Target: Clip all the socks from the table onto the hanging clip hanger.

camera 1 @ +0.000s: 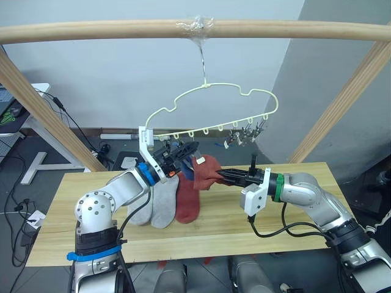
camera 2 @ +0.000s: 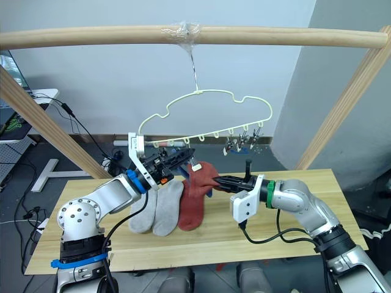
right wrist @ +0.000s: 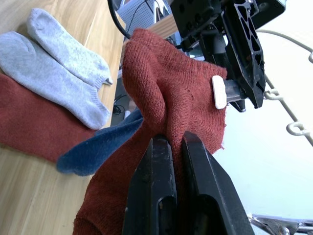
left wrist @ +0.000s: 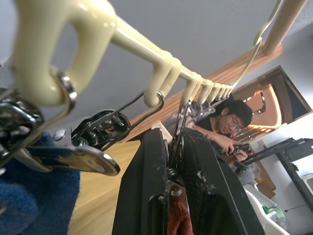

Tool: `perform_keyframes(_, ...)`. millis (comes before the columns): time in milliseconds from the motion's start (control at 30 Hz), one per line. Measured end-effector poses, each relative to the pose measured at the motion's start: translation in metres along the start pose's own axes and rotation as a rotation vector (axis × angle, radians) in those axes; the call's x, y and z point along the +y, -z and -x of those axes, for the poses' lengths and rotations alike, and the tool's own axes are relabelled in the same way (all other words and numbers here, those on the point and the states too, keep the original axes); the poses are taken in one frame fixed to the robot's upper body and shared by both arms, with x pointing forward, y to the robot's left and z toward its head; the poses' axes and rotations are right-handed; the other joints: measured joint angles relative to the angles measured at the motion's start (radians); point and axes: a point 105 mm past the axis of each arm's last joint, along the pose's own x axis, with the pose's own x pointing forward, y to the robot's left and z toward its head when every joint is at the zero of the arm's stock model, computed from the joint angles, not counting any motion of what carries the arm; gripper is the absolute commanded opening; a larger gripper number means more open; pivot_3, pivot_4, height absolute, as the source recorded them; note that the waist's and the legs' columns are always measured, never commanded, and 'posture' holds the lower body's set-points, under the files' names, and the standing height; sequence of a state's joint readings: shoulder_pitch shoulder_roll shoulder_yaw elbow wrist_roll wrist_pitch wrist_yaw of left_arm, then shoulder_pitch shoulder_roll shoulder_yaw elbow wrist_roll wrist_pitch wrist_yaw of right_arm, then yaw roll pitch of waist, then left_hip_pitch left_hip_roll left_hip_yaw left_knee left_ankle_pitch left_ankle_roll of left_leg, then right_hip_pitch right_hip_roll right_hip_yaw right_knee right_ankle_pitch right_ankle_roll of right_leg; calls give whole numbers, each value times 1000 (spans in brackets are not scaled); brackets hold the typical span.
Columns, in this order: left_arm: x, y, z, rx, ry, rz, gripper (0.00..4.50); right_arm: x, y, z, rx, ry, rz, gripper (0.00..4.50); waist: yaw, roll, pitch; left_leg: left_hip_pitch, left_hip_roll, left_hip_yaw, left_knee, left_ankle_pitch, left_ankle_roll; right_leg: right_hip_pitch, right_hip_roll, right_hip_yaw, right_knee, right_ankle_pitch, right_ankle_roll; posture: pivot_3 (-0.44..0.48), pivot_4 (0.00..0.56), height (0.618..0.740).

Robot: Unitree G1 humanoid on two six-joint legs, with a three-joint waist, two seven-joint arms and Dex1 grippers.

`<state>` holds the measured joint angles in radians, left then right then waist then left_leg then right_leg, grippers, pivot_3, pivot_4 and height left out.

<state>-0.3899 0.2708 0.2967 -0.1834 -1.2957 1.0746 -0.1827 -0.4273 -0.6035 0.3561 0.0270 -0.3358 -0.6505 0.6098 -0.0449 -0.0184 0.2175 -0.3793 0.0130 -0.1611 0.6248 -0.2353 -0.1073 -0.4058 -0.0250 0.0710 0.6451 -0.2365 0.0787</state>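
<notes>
The pale yellow-green clip hanger (camera 1: 214,101) hangs from the beam over the table (camera 1: 305,235). My left gripper (camera 1: 193,149) is raised to its bottom row and shut on a metal clip (left wrist: 177,139). My right gripper (camera 1: 223,176) is shut on a rust red sock (camera 1: 208,168), held up just below the left fingertips. Blue sock fabric (left wrist: 29,196) sits right under a neighbouring clip. Two light grey socks (camera 1: 153,206) and another rust red sock (camera 1: 188,200) lie on the table under my left arm.
A thick wooden beam (camera 1: 195,29) spans the top, with slanted wooden posts at left (camera 1: 43,104) and right (camera 1: 342,104). Several free clips (camera 1: 245,134) bunch at the hanger's right end. A black cable (camera 1: 275,231) loops below my right wrist. A person (left wrist: 226,122) sits beyond the table.
</notes>
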Motion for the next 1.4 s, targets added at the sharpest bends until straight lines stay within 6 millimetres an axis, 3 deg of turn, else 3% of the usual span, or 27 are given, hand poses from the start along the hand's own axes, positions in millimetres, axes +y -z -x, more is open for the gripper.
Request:
perform_keyframes(33,-1,0,0,-3,3,-6,160,0,0,0,0,0,0,21,0,0,0,0,0,0,0,0,0,0,0,0,0,0,0,41,198,740)
perform_keyframes(167,0,2,3,-12,0,-25,1509,0,1,0,3,-1,-3,0,0,0,0,0,0,0,-1,0,0,0,0,0,0,-1,-2,41,198,740)
perform_keyframes(300,13,17,6,31,-42,20,2750,3,5,1,17,-5,-18,0,6,-1,2,-2,0,0,0,0,0,-2,0,0,0,-1,-2,41,198,740)
perform_keyframes(500,11,15,14,59,-67,-20,4483,3,13,-5,30,21,-52,0,11,-1,2,-1,0,0,-1,0,0,-2,0,0,0,-1,-2,57,199,740)
perform_keyframes(667,-4,20,31,95,-48,-39,4483,6,17,-17,32,58,-112,0,12,-2,3,-2,1,0,-2,0,0,-3,0,0,0,-2,-3,101,196,740)
perform_keyframes(700,-6,21,36,111,-55,-56,4500,6,17,-19,31,64,-136,572,14,-2,3,-2,1,0,-2,0,0,-3,0,0,1,-2,-3,101,196,740)
perform_keyframes(933,-19,14,56,181,-98,-199,4500,7,21,-21,39,77,-300,2888,32,-1,4,-2,0,-1,-2,0,0,-3,0,-1,1,-2,-4,132,193,740)
perform_keyframes(1000,-19,18,62,241,-132,-333,4500,19,24,-12,81,85,-424,3629,43,-2,3,-2,1,-1,-5,0,0,-4,0,-1,0,-3,-6,144,189,740)
perform_keyframes(1067,-11,19,69,287,-179,-499,4500,45,35,1,185,107,-622,4341,53,-1,3,-1,0,0,-10,0,0,-5,-1,0,0,-4,-8,144,189,740)
perform_keyframes(1133,-3,15,66,256,-195,-592,4500,57,48,7,296,204,-823,4464,59,1,4,-3,1,1,-11,0,0,-9,0,0,1,-4,-8,138,190,740)
perform_keyframes(1167,1,12,64,234,-199,-629,4500,52,51,5,324,284,-909,4464,59,2,5,-5,2,1,-11,0,-1,-12,0,0,2,-4,-8,138,190,740)
perform_keyframes(1333,7,3,56,163,-184,-834,4500,5,52,8,365,611,-1138,4464,52,2,5,-6,4,2,-14,1,-1,-15,2,0,2,-4,-8,116,197,740)
perform_keyframes(1400,4,-1,52,146,-151,-943,4500,-12,45,8,355,709,-1174,4100,52,2,5,-7,4,2,-15,1,-1,-16,2,0,1,-5,-8,98,204,740)
